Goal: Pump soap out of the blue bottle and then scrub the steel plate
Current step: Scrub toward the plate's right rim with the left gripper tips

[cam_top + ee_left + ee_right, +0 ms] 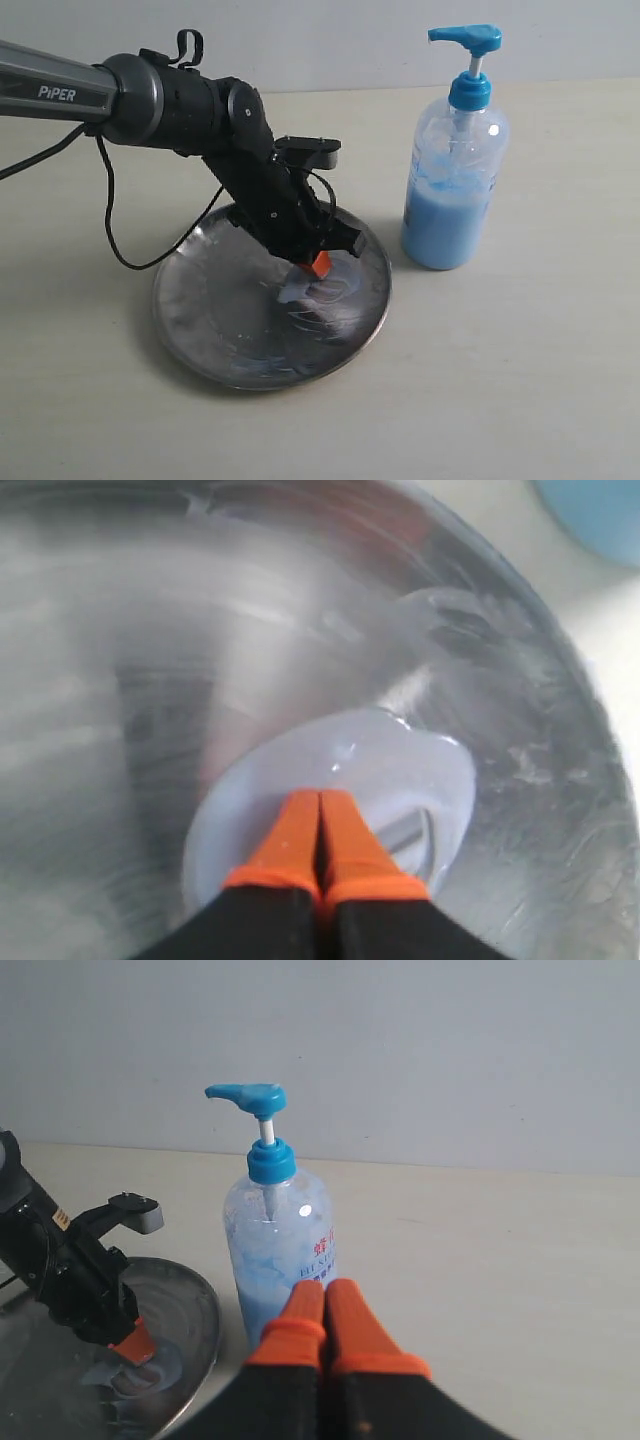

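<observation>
We see the left gripper (pixel 316 263), pinched closed, in creamy pale-blue soap (pixel 296 292) off-centre toward two o'clock on the shiny round steel plate (pixel 200 325), clear of its rim. The tall clear blue-pump bottle (pixel 455 190) stands beyond. Only its wrist view shows the right gripper (pixel 325 1312), closed.

Light: soft, even, fairly bright across the pale beige table (pixel 520 380).
Shadows: faint, soft-edged, beneath the round shiny steel plate (pixel 200 300).
Glare: streaked reflections on the plate; a small white highlight on the tall clear plastic blue-liquid bottle (pixel 450 190).
Blur: the left wrist view is smeared; the orange-tipped right tool (pixel 325 1320) is soft up close.
</observation>
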Controlling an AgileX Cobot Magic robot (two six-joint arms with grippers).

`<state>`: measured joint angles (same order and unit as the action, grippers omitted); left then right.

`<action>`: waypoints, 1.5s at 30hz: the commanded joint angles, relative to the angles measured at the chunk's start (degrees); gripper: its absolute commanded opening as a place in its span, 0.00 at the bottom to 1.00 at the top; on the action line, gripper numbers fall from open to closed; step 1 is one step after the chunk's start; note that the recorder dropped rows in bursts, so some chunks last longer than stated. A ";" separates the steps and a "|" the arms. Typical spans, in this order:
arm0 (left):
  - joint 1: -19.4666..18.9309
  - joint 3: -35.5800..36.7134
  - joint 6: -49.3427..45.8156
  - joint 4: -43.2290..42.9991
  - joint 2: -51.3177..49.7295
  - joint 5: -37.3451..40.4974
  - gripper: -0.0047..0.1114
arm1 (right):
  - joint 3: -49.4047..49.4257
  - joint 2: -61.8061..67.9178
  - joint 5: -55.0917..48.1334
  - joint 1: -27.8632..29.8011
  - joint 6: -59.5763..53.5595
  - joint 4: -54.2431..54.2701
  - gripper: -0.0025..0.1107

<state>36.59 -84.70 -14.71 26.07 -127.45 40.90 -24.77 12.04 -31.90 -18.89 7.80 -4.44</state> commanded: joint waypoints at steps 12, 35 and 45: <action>6.30 1.21 -4.81 1.02 -2.21 -1.92 0.04 | 0.35 -0.24 1.21 0.22 -0.16 -0.09 0.02; -0.03 1.21 3.21 -12.23 -2.21 0.54 0.04 | 0.35 -0.24 1.21 0.22 -0.16 -0.09 0.02; -2.30 1.21 3.21 -12.92 -2.21 5.44 0.04 | 0.35 -0.24 1.21 0.22 -0.16 -0.09 0.02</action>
<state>34.60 -84.92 -11.93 16.91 -127.54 40.05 -24.77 12.04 -31.69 -18.89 7.80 -4.44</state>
